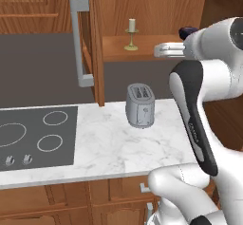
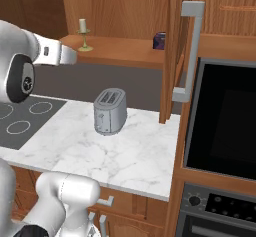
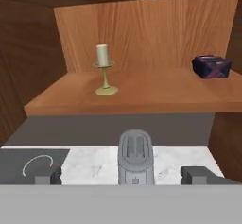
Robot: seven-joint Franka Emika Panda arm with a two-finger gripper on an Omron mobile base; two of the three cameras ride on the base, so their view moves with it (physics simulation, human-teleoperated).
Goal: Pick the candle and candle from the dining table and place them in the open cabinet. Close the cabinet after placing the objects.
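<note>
Candle, short and cream on its brass stick, stands upright on the open cabinet's shelf, well left of a dark box, apparently already delivered. The tool hangs before the shelf, spread wide and carrying nothing, above the toaster on the counter.

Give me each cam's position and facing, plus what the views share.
Left base view: behind the arm on its left, facing the reddish-brown wooden cabinet over the white marble counter; white arm at right.
Right base view: behind on its right, same cabinet and counter, black oven door at right; arm at left.
Hand view: on the hand, looking level into the shelf; open gripper with fingertips at the bottom.
Shared: short cream candle on a brass candlestick, grey two-slot toaster.
</note>
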